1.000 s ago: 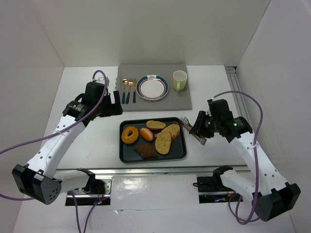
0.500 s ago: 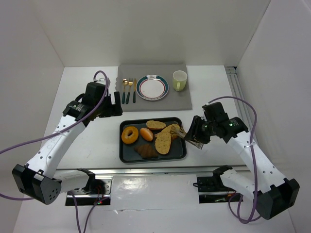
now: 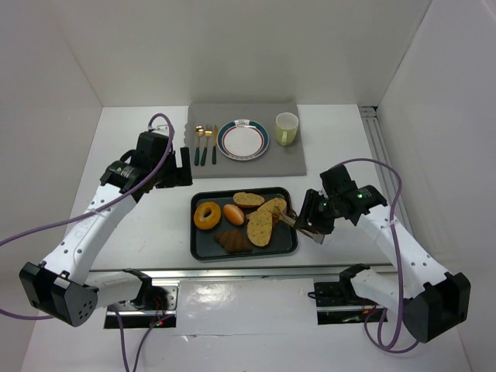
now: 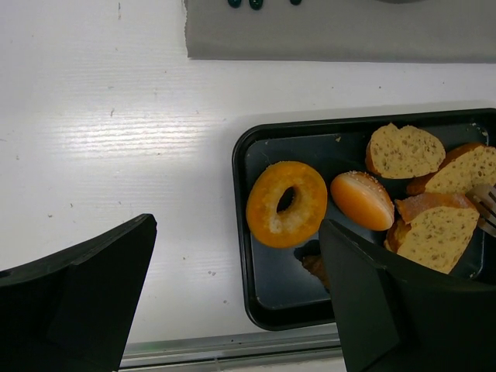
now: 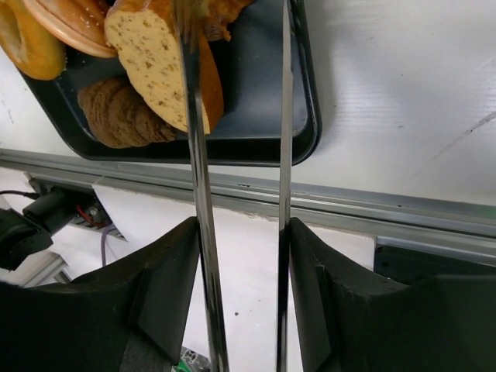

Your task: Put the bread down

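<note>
The white worktop carried a grey mat at the far side and a black tray nearer my bases; my left arm reached over the bare worktop left of the tray, its jaws released and wide apart with nothing between them; my right arm came in from the tray's right edge, its jaws clenched on a pair of metal tongs; the tong arms stood apart, their tips over the right-hand bread slices, though I could not tell whether they touched; all the bread lay in the tray, a ring bagel at the left, a small roll just beside it, another slice leaning nearby; on the mat sat a plate, a cup and cutlery.
</note>
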`<state>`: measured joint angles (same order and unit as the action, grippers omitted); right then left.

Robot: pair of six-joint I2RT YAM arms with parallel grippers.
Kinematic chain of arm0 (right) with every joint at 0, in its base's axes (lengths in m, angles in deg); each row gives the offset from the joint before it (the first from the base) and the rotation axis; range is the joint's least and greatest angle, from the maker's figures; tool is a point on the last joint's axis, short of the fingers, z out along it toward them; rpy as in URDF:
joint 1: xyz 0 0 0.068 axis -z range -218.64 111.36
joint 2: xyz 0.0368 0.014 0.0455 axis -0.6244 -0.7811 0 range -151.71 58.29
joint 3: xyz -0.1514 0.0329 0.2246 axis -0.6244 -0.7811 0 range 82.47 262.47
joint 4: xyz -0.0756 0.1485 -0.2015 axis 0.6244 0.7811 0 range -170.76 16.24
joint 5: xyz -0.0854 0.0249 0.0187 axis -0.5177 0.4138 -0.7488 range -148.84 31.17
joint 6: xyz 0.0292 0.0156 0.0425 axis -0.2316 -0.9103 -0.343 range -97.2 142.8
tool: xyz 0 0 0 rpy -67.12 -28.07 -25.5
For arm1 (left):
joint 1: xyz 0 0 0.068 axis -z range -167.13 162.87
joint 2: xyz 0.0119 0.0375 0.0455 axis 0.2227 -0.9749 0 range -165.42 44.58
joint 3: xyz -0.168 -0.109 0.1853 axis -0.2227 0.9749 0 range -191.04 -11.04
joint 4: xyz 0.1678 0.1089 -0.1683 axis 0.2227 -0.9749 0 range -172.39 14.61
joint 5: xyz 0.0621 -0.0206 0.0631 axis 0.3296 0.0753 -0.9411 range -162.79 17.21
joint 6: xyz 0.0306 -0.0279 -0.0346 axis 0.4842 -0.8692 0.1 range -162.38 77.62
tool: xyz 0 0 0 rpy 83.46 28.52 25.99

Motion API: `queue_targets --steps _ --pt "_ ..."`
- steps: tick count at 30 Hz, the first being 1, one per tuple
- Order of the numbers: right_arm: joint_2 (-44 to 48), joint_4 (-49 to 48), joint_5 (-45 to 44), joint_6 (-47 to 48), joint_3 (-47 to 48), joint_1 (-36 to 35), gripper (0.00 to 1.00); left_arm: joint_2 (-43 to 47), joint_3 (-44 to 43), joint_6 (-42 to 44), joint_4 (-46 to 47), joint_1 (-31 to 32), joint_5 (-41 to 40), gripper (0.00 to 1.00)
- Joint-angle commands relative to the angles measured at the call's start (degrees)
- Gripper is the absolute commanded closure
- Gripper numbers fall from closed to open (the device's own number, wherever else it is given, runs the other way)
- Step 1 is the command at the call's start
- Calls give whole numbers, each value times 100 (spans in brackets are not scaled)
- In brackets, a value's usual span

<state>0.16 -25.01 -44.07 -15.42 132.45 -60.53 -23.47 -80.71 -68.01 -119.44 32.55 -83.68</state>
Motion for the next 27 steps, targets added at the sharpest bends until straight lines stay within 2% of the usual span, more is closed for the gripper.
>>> queue_targets --steps 1,7,10,14,15,17,23,27 --pt "-76 -186 -61 -2 -5 9 44 64 -223 84 28 -26 -88 0" --pt "-260 -591 62 -2 -58 71 45 125 -117 84 28 -26 -63 0" --pt "-321 -644 62 -2 11 71 54 125 -117 137 28 -26 -9 0" --pt "-375 -355 -183 -2 302 71 73 125 -117 137 28 -26 -9 0" --pt "-296 -302 -367 -2 433 71 81 178 -117 137 98 -26 -9 0" --pt "-216 -188 -431 60 591 123 82 178 -56 137 168 -26 52 0" --pt "-287 112 -378 367 1093 185 96 -59 -187 75 169 -26 52 0" --pt "-339 -28 -9 420 1295 185 97 -59 -187 -47 169 -78 -88 0"
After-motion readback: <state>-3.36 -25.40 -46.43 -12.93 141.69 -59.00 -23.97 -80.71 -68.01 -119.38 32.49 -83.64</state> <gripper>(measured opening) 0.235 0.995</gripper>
